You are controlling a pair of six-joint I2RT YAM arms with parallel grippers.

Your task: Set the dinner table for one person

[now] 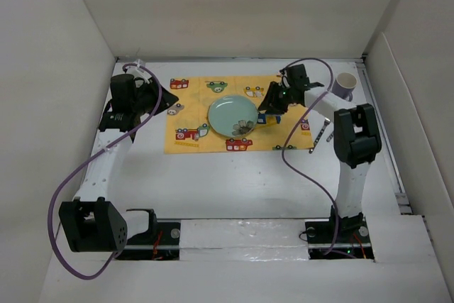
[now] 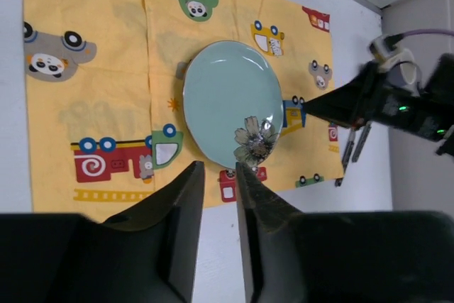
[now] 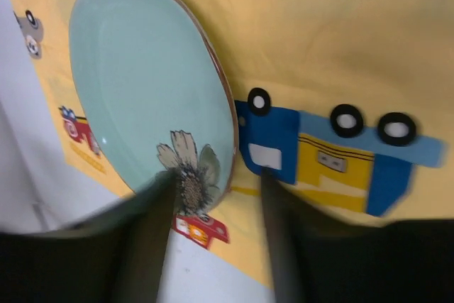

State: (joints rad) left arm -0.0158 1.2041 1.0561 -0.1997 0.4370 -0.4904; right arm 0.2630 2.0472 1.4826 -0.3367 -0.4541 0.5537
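The right tool (image 3: pixel 217 174) has blurred fingers (image 3: pixel 145 239); the thin dark utensils (image 1: pixel 325 133) are too small to identify.

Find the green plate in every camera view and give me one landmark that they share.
Top external: the green plate sits mid-frame, centred on the yellow car-print cloth.
Left wrist: the green plate is central, slightly above the middle.
Right wrist: the green plate fills the upper left, seen obliquely.
Shared landmark: the painted flower at the plate's rim, visible in all three.
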